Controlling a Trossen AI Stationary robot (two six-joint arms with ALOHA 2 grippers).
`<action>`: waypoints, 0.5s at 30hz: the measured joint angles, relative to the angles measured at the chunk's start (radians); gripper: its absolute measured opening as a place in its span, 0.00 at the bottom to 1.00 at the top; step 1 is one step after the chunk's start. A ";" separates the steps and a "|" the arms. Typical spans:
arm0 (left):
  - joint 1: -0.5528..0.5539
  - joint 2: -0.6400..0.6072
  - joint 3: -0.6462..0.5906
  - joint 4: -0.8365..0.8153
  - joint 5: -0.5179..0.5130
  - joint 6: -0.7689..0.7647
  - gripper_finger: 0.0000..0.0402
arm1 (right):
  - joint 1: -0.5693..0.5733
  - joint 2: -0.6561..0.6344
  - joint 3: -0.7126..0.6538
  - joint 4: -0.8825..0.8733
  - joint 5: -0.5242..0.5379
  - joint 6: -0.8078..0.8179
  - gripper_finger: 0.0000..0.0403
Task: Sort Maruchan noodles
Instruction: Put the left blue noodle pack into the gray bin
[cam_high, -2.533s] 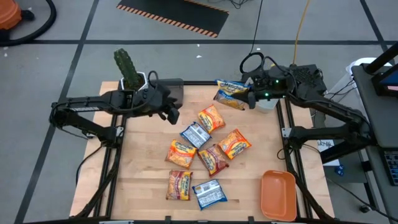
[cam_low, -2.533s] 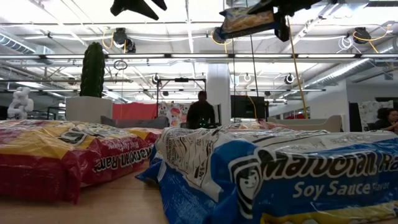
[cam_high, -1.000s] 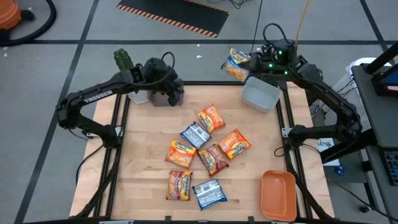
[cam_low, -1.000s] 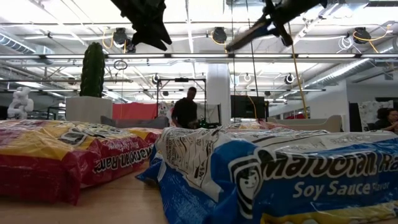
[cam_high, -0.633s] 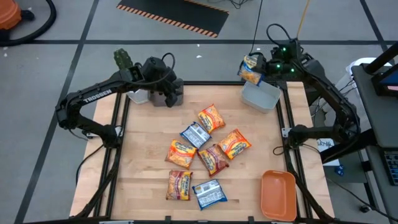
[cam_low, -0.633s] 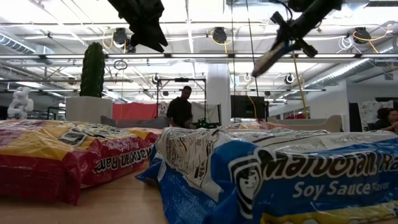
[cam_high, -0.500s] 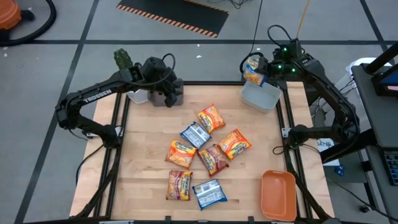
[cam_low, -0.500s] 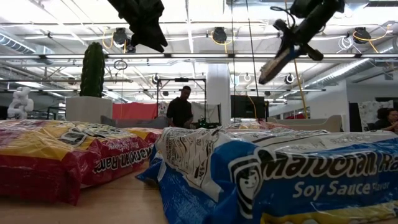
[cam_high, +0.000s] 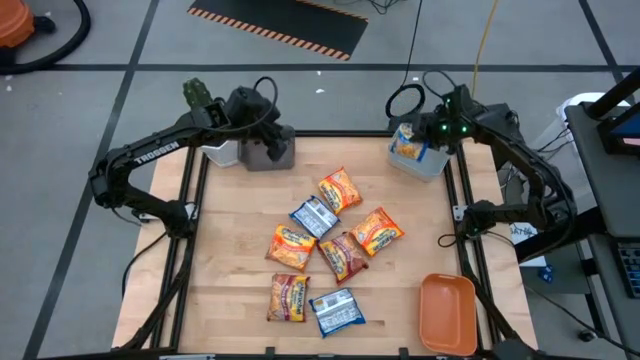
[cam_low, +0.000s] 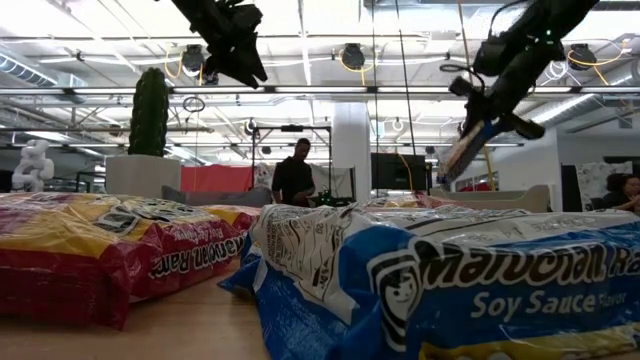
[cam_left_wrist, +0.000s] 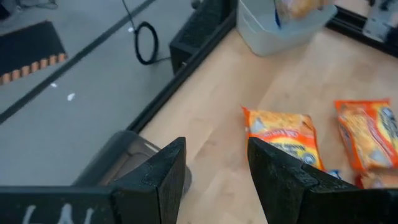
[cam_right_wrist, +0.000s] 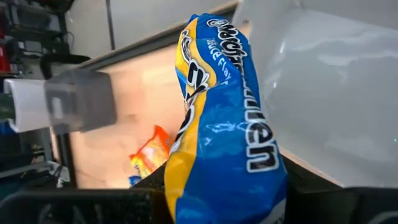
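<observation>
Item one, right gripper (cam_high: 418, 141): jaws pinching a blue-and-yellow noodle packet (cam_right_wrist: 221, 130), which stands on edge between them; since the earlier frames the arm has swung the packet from out beyond the table's far edge down to the clear bin (cam_high: 428, 162), and the packet now hangs over the bin's far left part, whether touching the bin cannot be told. The packet's lower end is cut off behind the jaws in the right wrist view, and its printing is only partly legible. Item two, left gripper (cam_left_wrist: 214, 177): jaws spread with nothing between them, held high above the far left corner of the table (cam_high: 230, 300); it has moved there from slightly higher over the boards and has barely shifted in the last second. Just below its jaws sits a grey bin (cam_high: 270, 152), mostly hidden by the gripper from above and seen only as a blurred rim in the left wrist view. Item three, loose noodle packets (cam_high: 341, 189): seven lie spread on the table, well apart from both sets of jaws, positions unchanged; orange, blue-white and red-brown ones mixed. Item four, orange tray (cam_high: 447, 314): near right corner, far from either jaw. Item five, person (cam_low: 293, 180) standing in the room beyond the table.
</observation>
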 joint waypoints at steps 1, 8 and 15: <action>0.000 0.000 0.000 0.011 -0.007 -0.002 0.44 | -0.004 0.000 -0.020 0.027 0.002 0.005 0.27; -0.001 0.000 0.000 0.077 -0.015 -0.073 0.44 | -0.029 0.000 -0.129 0.158 0.002 0.046 0.27; -0.010 0.000 0.000 0.123 -0.016 -0.161 0.44 | -0.035 0.000 -0.194 0.200 0.075 0.072 0.27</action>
